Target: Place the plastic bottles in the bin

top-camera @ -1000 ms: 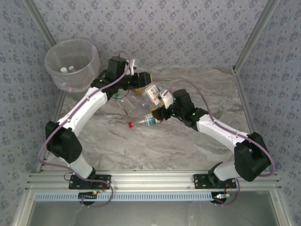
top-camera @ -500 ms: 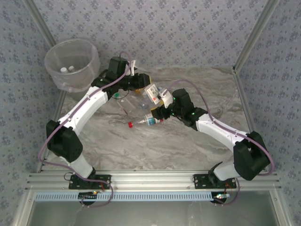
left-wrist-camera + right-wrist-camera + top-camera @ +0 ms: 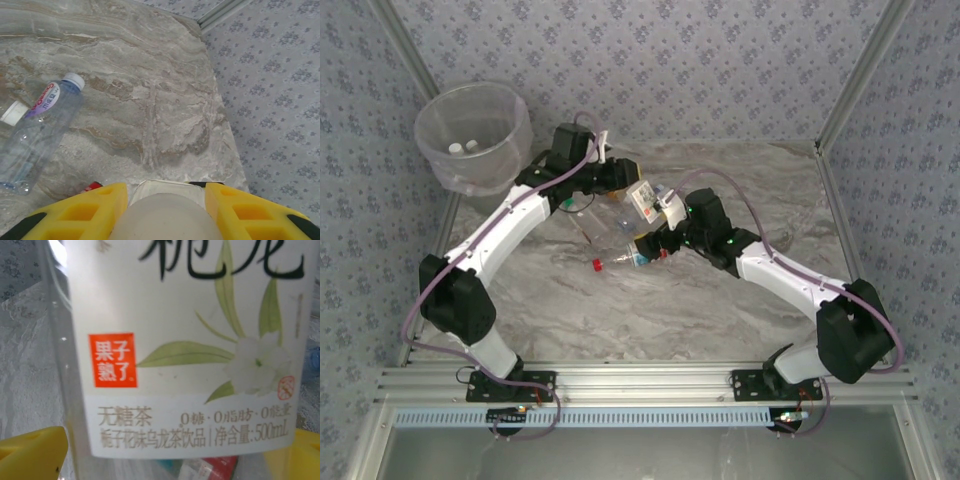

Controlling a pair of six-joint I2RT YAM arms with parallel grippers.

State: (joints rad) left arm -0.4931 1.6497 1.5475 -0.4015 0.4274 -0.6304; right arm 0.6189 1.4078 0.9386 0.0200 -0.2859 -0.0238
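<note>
The grey marbled desk (image 3: 750, 190) carries both arms' reach. The round translucent plastic bin (image 3: 505, 150) stands at its far-left corner, with 2 white caps (image 3: 463, 147) showing inside. The left gripper (image 3: 165, 187) has its yellow jaws set narrow against a pale rounded object (image 3: 165, 215). The right gripper (image 3: 655, 238) has its jaws wide, flanking a clear white-labelled bottle (image 3: 185, 365); I cannot tell whether they press it. Near the grippers lie a clear pink-labelled bottle (image 3: 40, 130) and a small red-capped bottle (image 3: 618, 260).
</note>
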